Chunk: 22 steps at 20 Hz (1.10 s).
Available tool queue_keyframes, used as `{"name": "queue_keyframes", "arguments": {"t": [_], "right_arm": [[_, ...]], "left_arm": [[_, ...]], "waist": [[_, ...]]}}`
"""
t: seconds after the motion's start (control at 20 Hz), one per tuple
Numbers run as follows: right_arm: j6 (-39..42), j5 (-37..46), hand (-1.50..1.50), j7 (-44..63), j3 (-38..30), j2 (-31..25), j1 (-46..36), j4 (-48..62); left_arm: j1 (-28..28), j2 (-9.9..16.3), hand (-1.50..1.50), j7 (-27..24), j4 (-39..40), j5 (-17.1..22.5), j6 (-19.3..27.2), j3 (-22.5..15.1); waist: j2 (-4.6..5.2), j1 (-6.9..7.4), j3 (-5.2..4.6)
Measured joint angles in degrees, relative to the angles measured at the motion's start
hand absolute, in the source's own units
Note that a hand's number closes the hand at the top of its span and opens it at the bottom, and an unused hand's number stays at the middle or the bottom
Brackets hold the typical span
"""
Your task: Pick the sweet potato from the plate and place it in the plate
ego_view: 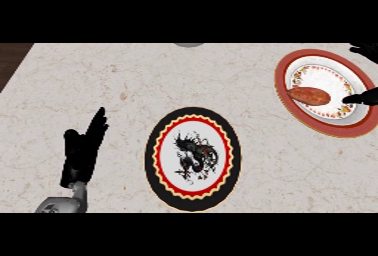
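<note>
Pale marbled counter (88,90), with a dark strip at the far left edge. Near the middle, a black-rimmed plate (156,165) with red and yellow scalloped ring and a dark drawing on white centre, holding nothing. At the far right, a red-rimmed plate (295,107) with flowered border, and on its left part the sweet potato (308,95), lying flat, reddish-orange, longer than wide.

Right hand (363,97) only partly in view at the right edge: one dark finger reaching over the red-rimmed plate, tip just beside the sweet potato's right end, another dark part higher at the corner. Looks spread around the plate, not yet closed on anything. Left hand (83,150) at lower left, fingers straight and pointing up, resting, well apart from both plates.

Probably firm and rather dense, not fragile, with dull skin that should not slip much; may roll on the smooth plate if pushed from one end. Best to take across the thick middle, thumb and fingers on the long sides.

No brand, label or readable writing anywhere.
</note>
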Motion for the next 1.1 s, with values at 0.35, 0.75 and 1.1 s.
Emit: {"name": "queue_keyframes", "arguments": {"t": [0.35,0.75,1.1], "right_arm": [[3.43,-3.22,-1.50,0.18,-2.18,-1.97,2.63,0.80],[3.13,-4.22,-1.50,-1.84,-1.60,-0.96,4.96,-1.01],[0.59,-3.55,-1.50,-2.46,-0.14,-0.92,6.46,-1.29]], "left_arm": [[-0.07,-0.50,0.00,-0.87,0.87,0.14,-0.32,0.21],[-0.78,-0.32,0.00,-0.89,1.28,-0.06,-0.60,0.68],[-0.63,-0.36,0.00,-1.46,1.49,0.02,-0.99,1.10]], "waist": [[0.12,0.30,0.04],[0.10,0.43,0.06],[0.16,0.60,0.06]]}}
